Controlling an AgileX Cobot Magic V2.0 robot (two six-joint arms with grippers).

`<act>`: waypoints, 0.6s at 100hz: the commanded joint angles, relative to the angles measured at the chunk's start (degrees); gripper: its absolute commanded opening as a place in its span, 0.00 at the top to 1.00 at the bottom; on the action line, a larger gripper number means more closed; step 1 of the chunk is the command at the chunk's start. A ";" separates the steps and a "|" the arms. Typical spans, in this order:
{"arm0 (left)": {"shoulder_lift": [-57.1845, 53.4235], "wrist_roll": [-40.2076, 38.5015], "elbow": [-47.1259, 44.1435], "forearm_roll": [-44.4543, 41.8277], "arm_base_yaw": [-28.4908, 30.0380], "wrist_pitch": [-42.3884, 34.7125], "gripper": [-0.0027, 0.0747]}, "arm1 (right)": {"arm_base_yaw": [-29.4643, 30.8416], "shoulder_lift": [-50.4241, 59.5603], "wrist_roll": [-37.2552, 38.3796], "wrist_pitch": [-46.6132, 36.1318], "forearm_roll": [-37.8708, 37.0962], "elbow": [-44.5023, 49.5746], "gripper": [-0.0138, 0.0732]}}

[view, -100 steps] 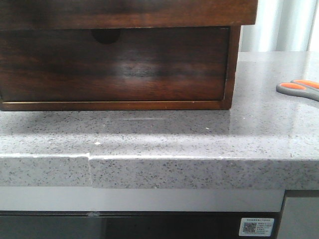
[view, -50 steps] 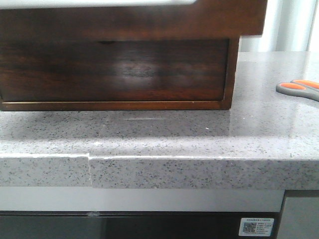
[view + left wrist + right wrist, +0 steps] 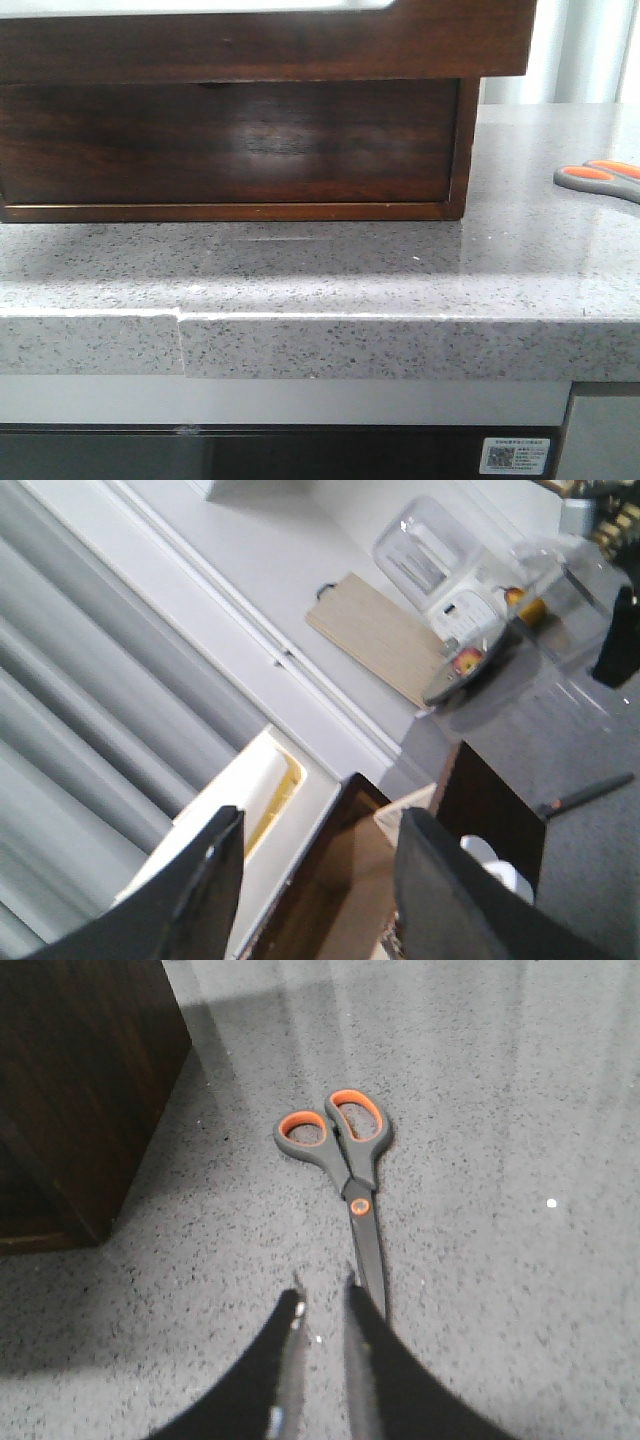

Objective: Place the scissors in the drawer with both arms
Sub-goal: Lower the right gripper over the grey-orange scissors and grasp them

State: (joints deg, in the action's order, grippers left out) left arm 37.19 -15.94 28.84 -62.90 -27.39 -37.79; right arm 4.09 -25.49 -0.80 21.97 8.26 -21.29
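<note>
The scissors (image 3: 345,1165) lie flat and closed on the grey speckled counter (image 3: 520,1290), off to the right of the wooden cabinet (image 3: 300,140) and well apart from it. In the front view only their grey and orange handles (image 3: 600,178) show, at the right edge of the picture. In the right wrist view the handles point away from the camera and the blades run back toward the right gripper (image 3: 322,1310).

That gripper hovers over the counter just beside the blade tip, its jaws nearly closed with only a thin slit between them, and it holds nothing.

The drawer (image 3: 270,42) stands pulled out from the top of the cabinet, its plain dark front overhanging the lower drawer front (image 3: 230,140), with a strip of white above its rim. In the left wrist view the left gripper (image 3: 315,880) hangs above the open drawer (image 3: 340,890), its two dark fingers (image 3: 205,880) spread wide apart and empty. Past the cabinet in that view, a wooden board (image 3: 375,635) leans on the wall next to a clear-lidded appliance (image 3: 450,575).
</note>
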 commanded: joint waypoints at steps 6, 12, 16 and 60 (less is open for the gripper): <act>-3.90 -0.86 1.91 4.72 -0.49 0.03 0.54 | 0.09 -9.96 -1.63 -3.84 -1.08 -8.49 0.52; -5.30 -0.86 1.91 4.72 -0.49 0.83 0.54 | 0.09 -14.54 -3.43 -2.75 -1.30 -11.84 0.47; -6.20 -0.86 1.91 4.72 -0.49 1.64 0.54 | 0.09 -18.68 -3.68 -0.24 -1.42 -14.88 0.45; -8.20 -0.86 1.91 4.72 -0.49 3.56 0.54 | 0.09 -43.64 -3.68 11.06 -2.25 -30.44 0.45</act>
State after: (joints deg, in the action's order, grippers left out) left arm 28.78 -15.94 28.85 -61.36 -27.39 -33.12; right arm 4.09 -66.01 -3.85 32.39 6.74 -46.83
